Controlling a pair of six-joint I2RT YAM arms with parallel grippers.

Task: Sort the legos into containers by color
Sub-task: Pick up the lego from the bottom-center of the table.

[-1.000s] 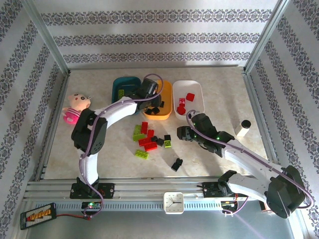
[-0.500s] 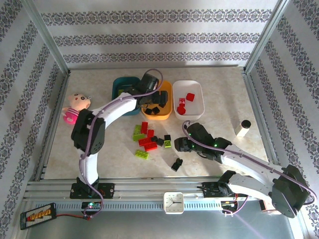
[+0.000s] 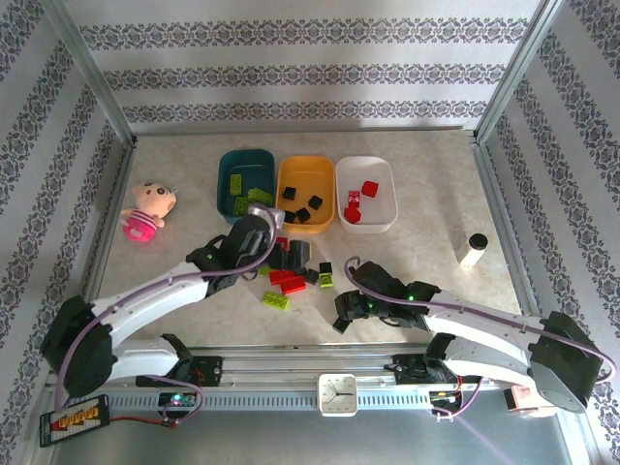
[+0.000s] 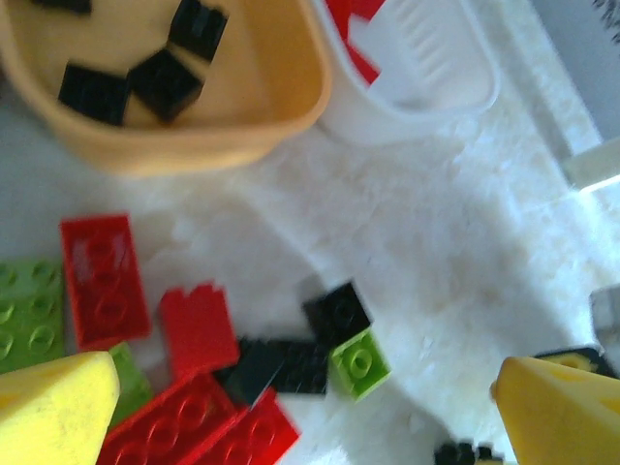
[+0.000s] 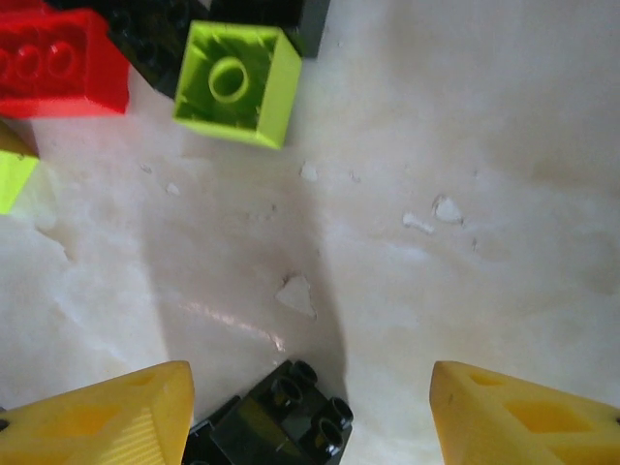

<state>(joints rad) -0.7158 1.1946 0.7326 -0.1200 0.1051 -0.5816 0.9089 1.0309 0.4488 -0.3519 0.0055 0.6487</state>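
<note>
While the right gripper (image 5: 310,397) straddles a studded black brick (image 5: 281,421) on the mottled table (image 3: 436,194) nearest the arms, its jaws wide and not gripping, the left gripper (image 4: 305,412) hangs with jaws spread wide over the loose pile of glossy bricks (image 3: 291,276). Beyond stand three rounded plastic containers: the teal tub (image 3: 254,170) on the left holds green pieces, the orange tub (image 3: 305,179) black, the white tub (image 3: 378,170) on the right red.

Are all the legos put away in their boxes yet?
Not yet. Some are sorted: green in the teal tub, black in the orange tub, red in the white tub. The right jaws stand open over a black brick. A mixed pile of red, green and black bricks is left.
</note>
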